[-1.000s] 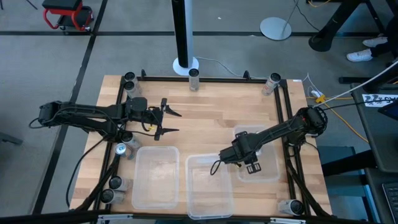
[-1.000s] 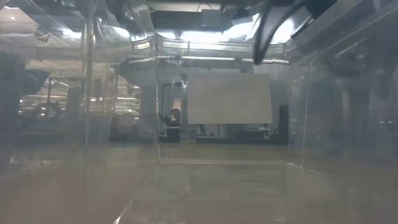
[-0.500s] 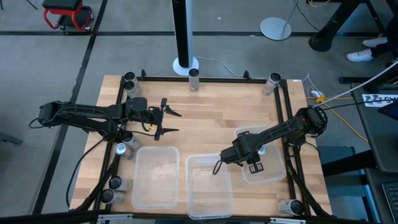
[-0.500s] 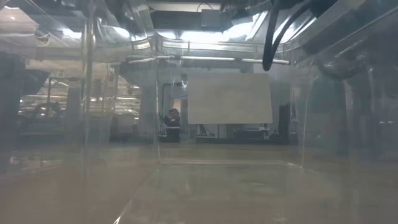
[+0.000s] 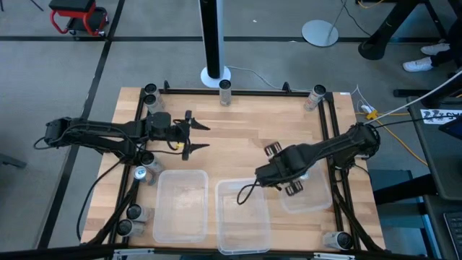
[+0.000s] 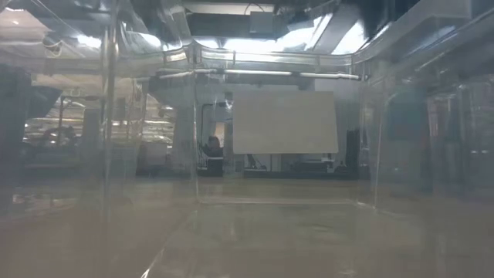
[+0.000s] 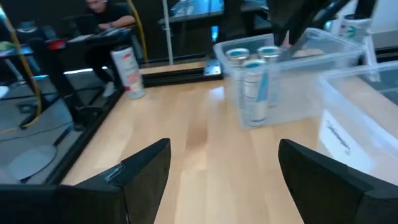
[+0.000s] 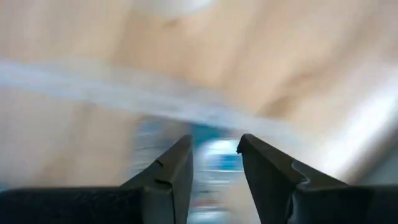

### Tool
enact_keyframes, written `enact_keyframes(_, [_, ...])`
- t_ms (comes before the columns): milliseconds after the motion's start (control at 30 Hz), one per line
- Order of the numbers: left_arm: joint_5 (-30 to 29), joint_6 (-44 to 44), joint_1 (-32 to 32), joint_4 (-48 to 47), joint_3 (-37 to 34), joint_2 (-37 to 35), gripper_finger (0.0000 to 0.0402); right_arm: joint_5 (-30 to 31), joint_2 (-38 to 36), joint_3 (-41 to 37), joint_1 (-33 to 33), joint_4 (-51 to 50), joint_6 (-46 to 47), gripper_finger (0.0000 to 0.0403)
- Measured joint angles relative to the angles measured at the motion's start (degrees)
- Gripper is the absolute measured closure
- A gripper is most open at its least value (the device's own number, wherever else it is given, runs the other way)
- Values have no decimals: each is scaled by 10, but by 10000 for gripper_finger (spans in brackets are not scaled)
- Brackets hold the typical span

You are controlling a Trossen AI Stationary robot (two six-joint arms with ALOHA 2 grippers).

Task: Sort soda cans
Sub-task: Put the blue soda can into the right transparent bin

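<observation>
**Right arm rising between two bins, left arm waiting open**

The right gripper (image 8: 214, 142) is rising on the right side of the bench (image 5: 238, 123), near the gap between the right clear bin (image 5: 317, 201) and the middle clear bin (image 5: 245, 232). Its wrist view is smearing badly: a blue-white soda can (image 8: 214, 163) is showing in the narrow gap between the two dark prongs, with a pale streak of bin rim crossing the wood beyond. Whether the fingers are gripping that can or only framing it, I cannot tell.

The left gripper (image 5: 208, 137) is hovering over bare wood at the left-centre of the bench, well apart from the bins, its fingers (image 7: 140, 171) standing wide apart and holding nothing. It is looking across the boards at the right bin, where silver-topped cans (image 7: 254, 87) with blue-white sides are standing upright together inside the near corner.

A third clear bin (image 5: 180, 217) is sitting at the front left, just beside the middle one. More cans are standing around the bench's dark edge frame: a silver-topped one (image 5: 139, 173) near the left bin's corner, a dark-topped one (image 5: 225, 87) at the middle of the far edge, and a white-and-red can (image 7: 127, 71) at the far right edge.
</observation>
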Motion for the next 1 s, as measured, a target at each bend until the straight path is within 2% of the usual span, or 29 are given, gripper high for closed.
enact_keyframes(167, [-39, -2, 0, -116, 88, 0, 114, 207, -13, 24, -5, 34, -116, 267])
enact_keyframes(233, [-74, -2, 1, -180, 135, 0, 114, 262, -18, 17, -16, 49, -162, 267])
enact_keyframes(333, [-115, -15, 14, -277, 204, 0, 114, 308, -18, -1, -41, 83, -222, 267])
enact_keyframes(500, [-139, -62, 52, -412, 285, 0, 114, 318, -18, -49, -102, 179, -351, 267])
enact_keyframes(700, [-153, -126, 92, -550, 323, 0, 114, 317, -22, -110, -176, 317, -483, 267])
enact_keyframes(833, [-168, -184, 93, -652, 340, 0, 114, 274, -49, -169, -203, 430, -555, 267])
enact_keyframes(1000, [-199, -296, 75, -805, 386, 1, 114, 218, -101, -280, -217, 563, -594, 267])
